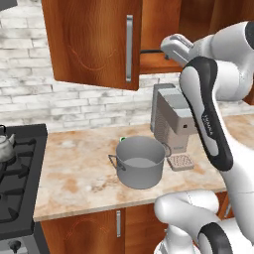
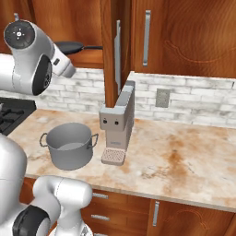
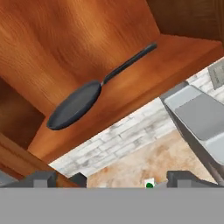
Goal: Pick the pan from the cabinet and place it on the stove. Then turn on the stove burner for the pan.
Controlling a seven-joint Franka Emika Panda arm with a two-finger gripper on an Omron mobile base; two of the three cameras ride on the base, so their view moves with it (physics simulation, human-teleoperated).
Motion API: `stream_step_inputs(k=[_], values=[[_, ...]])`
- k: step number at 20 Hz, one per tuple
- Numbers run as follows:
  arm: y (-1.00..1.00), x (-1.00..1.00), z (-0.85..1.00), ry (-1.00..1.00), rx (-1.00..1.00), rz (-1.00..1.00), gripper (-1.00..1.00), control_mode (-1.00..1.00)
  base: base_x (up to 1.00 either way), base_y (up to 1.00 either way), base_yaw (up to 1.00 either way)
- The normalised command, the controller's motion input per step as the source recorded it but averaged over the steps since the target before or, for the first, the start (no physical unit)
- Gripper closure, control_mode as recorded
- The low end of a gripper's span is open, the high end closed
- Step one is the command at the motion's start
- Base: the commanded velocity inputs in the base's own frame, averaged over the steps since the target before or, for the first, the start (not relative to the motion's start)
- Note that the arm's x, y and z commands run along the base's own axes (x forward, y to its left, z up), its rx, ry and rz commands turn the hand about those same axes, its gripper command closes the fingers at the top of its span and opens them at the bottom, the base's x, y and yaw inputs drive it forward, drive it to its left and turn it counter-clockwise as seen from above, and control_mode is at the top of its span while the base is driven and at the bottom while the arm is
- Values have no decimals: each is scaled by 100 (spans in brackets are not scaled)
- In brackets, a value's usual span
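Observation:
The pan (image 3: 74, 106) is dark, round and shallow, and lies flat on the bottom shelf of the open cabinet (image 1: 89, 44). Its long thin handle (image 3: 131, 61) points away along the shelf. In the right base view the pan (image 2: 69, 46) rests at the shelf's front with its handle to the right. My gripper (image 3: 116, 180) hangs just below and in front of that shelf, open, with nothing between its fingertips (image 3: 43, 178) and still apart from the pan. The stove (image 1: 20, 173) is at the far left of the counter, with black grates.
A deep grey pot (image 1: 140, 161) stands on the marble counter (image 2: 184, 152) under my arm. A grey coffee machine (image 2: 117, 122) sits against the brick wall beside it. The open cabinet door (image 2: 110, 50) juts out to the right of the pan. A small kettle (image 1: 5, 146) sits on the stove.

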Motion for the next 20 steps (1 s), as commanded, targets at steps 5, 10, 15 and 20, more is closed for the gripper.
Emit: stream_step_inputs(k=[5,10,15,20], values=[[0,52,0,5,24,0,-100,-100,0,0,0],[9,59,-13,1,17,-1,-100,-100,0,0,0],[16,63,-17,0,10,0,-100,-100,0,0,0],[26,47,-1,0,11,0,-100,-100,0,0,0]])
